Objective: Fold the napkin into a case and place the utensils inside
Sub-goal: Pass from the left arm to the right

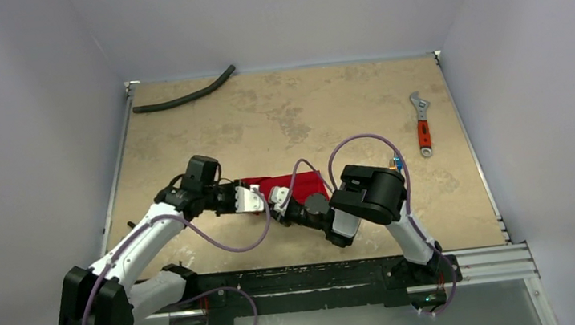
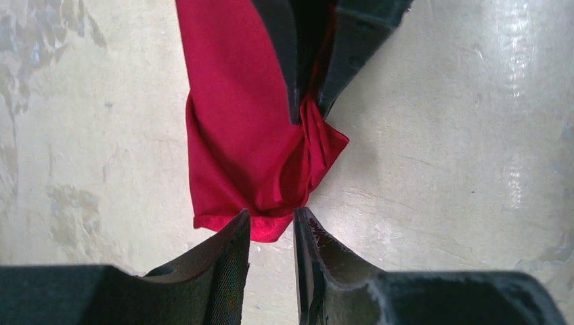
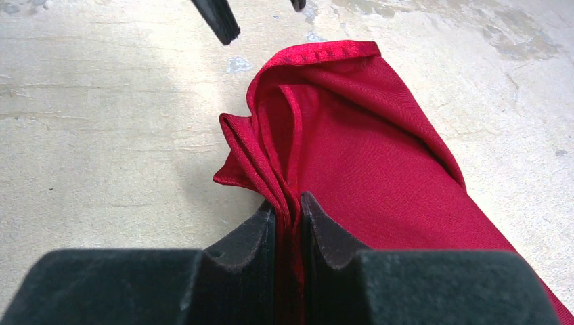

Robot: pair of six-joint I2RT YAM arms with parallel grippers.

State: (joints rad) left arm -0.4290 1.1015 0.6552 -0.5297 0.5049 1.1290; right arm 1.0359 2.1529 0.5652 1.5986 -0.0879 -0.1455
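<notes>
Left arm (image 1: 143, 242): extends from its base at the near left corner of the counter (image 1: 302, 104) toward the middle, with the wrist low over the surface. The left fingers (image 2: 230, 257) stand slightly apart with a narrow gap. A hemmed corner of the napkin (image 3: 379, 156) lies at the mouth of that gap, but nothing is clamped between them.

Right arm (image 1: 372, 194): rises from its base at the near right, bends sharply at the elbow and reaches left. Its wrist meets the left wrist almost tip to tip. The right fingers (image 3: 254, 250) are pressed together on a bunch of napkin folds, and the cloth is pinched flat between them.

Napkin: lies on the counter around the middle, slightly toward the near edge. It is bright red with a slight sheen and is folded into a long, narrow band. The end between the two wrists is gathered into several upright pleats at the right fingers, and a stitched hem curls over the top layer. The rest of the band lies flat.

Utensils (image 1: 396, 164): a small blue-gold glint shows past the right elbow, apart from the napkin.
</notes>
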